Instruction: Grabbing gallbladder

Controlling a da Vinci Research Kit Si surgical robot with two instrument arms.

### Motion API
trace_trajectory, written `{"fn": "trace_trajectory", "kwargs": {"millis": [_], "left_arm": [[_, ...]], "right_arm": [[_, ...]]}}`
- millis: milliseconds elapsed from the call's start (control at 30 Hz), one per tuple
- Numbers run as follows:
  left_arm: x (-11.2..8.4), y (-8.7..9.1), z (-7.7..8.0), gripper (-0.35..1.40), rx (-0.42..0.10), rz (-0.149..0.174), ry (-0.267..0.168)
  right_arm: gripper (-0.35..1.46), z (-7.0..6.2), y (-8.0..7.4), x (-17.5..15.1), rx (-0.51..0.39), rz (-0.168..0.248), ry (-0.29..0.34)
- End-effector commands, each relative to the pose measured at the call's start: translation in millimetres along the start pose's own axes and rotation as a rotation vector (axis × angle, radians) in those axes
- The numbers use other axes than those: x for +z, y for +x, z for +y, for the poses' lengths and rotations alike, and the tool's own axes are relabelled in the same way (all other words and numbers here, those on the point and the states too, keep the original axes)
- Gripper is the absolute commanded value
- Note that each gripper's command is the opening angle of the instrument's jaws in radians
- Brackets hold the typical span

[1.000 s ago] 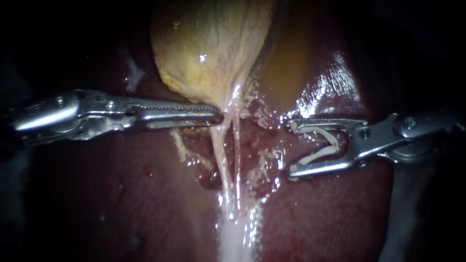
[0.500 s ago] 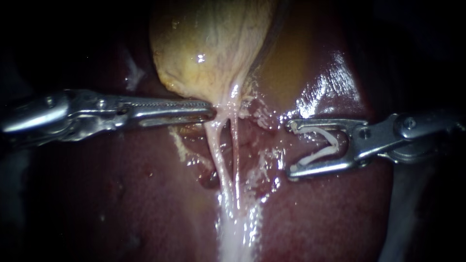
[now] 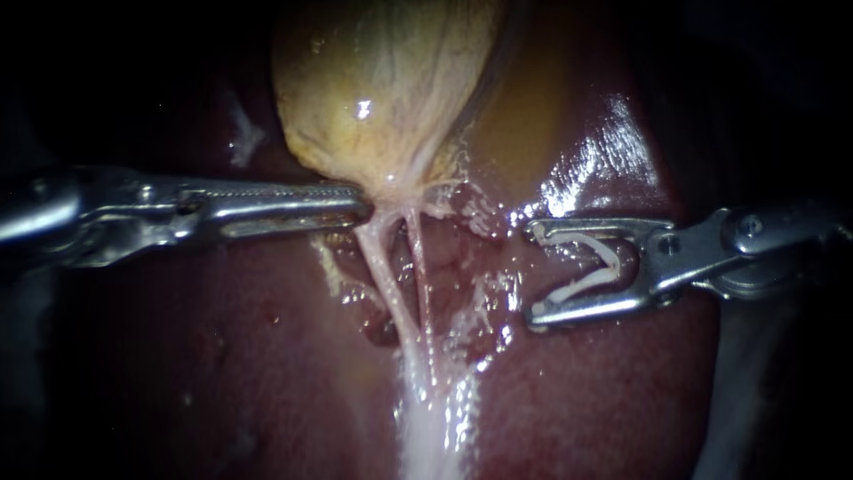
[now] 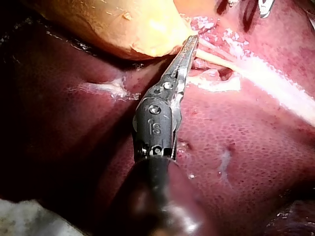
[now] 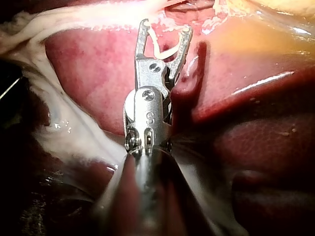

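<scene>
Our steel left tool [image 3: 360, 203] pinches the tapered end of the yellowish gallbladder [image 3: 382, 89] lying on the dark-red liver [image 3: 222, 356]; we should pull gently, sparing the pale tubes [image 3: 380, 267]. Our right tool's [image 3: 533, 272] spread jaws cradle a white clip [image 3: 577, 286].

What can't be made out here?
Endoscope view: gallbladder top, cut off by the edge.
Endoscope, left wrist views: how much gallbladder the left instrument holds, hidden by its tip.
Right wrist view: liver under the right instrument, which carries a clip, hidden by its shaft.

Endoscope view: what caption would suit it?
Left instrument grips the gallbladder at its narrow end; right instrument, apart over the liver, holds a clip.
</scene>
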Motion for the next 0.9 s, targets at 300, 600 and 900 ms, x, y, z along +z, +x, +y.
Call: {"fn": "trace_trajectory", "kwargs": {"millis": [300,600,900], "left_arm": [[-0.8,0.5,0.2,-0.35,-0.002,0.007,-0.01],[-1.0,0.7,0.1,-0.35,-0.004,0.01,-0.009],[-1.0,0.7,0.1,-0.35,-0.004,0.01,-0.009]], "right_arm": [[0.5,0.0,0.0,0.0,0.0,0.0,-0.001],[0.5,0.1,0.0,0.0,0.001,0.0,-0.001],[0.5,0.1,0.0,0.0,0.001,0.0,-0.001]]}}
